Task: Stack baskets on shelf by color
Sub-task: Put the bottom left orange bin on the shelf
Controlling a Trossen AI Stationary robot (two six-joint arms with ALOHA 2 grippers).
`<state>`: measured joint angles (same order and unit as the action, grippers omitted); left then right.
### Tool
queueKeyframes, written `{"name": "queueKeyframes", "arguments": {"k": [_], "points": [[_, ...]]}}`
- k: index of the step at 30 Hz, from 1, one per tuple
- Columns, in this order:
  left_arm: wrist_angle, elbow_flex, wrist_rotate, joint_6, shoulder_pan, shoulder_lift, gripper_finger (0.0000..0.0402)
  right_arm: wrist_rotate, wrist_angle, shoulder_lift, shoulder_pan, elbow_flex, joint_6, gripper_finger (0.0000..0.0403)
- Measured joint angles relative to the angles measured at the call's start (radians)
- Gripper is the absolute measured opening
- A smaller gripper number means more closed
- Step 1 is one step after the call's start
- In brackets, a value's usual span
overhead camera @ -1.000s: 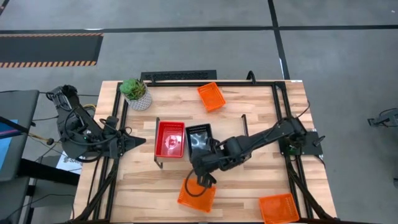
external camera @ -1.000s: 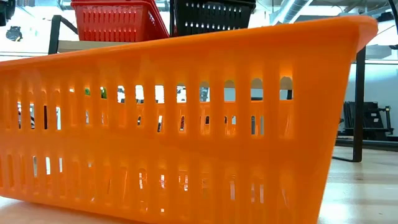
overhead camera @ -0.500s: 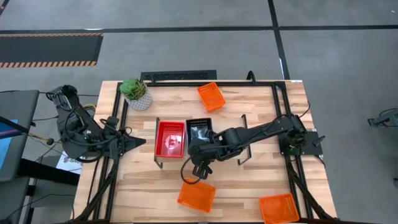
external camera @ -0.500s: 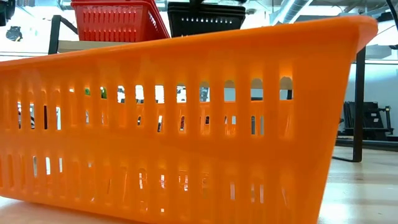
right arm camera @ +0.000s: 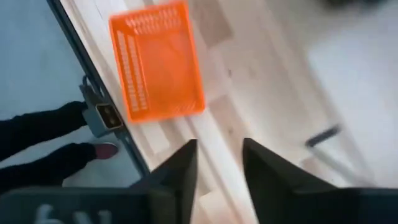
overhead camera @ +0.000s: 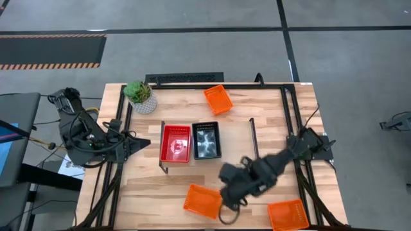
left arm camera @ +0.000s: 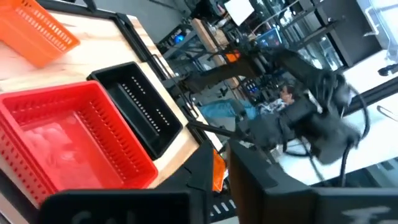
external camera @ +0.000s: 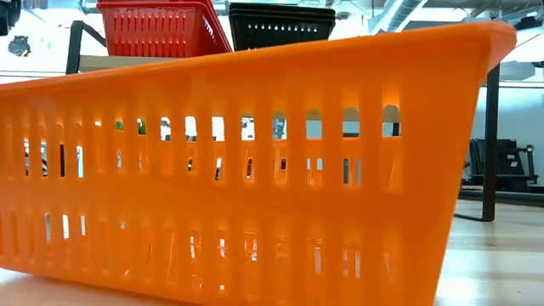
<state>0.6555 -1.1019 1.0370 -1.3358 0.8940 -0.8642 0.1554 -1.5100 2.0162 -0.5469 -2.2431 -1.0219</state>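
On the shelf (overhead camera: 234, 138) a red basket (overhead camera: 174, 142) and a black basket (overhead camera: 205, 142) rest side by side on their bottoms; both also show in the left wrist view, red basket (left arm camera: 68, 137) and black basket (left arm camera: 137, 112). Orange baskets lie on the table at the far side (overhead camera: 217, 99), near centre (overhead camera: 202, 201) and near right (overhead camera: 287, 214). My right gripper (overhead camera: 228, 208) hangs open between the two near ones with nothing between its fingers; its wrist view looks down on an orange basket (right arm camera: 158, 62). My left gripper (overhead camera: 138, 142) waits left of the shelf.
A white pot with a green plant (overhead camera: 141, 96) stands at the far left. The near-centre orange basket (external camera: 255, 170) fills the low view, hiding most of the table. A person's dark leg and shoe (right arm camera: 43, 146) stand beside the table's edge. Bare shelf board lies right of the black basket.
My right gripper has set the black basket level on the shelf beside the red one and let go. It has then drawn back toward the table's near edge and to the right, rising and rolling, and now hangs between the two near orange baskets.
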Motion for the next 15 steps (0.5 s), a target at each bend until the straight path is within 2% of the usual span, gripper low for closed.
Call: {"name": "queueKeyframes", "arguments": {"k": [4,7,12,15], "points": [[0.015,0.000,0.002,-0.028,0.000,-0.006,0.0079,0.028,0.014,0.003,-0.071,0.090,-0.154,0.0200],[0.019,0.000,-0.003,-0.040,0.000,-0.011,0.0115,0.043,0.056,0.002,-0.107,0.159,-0.204,0.0233],[0.046,0.000,-0.008,-0.100,0.000,-0.027,0.0158,0.031,0.363,0.003,-0.112,0.328,-0.185,0.0249],[0.048,0.000,-0.033,-0.117,0.000,-0.033,0.0172,0.030,0.482,0.003,-0.088,0.416,-0.181,0.0250]]}}
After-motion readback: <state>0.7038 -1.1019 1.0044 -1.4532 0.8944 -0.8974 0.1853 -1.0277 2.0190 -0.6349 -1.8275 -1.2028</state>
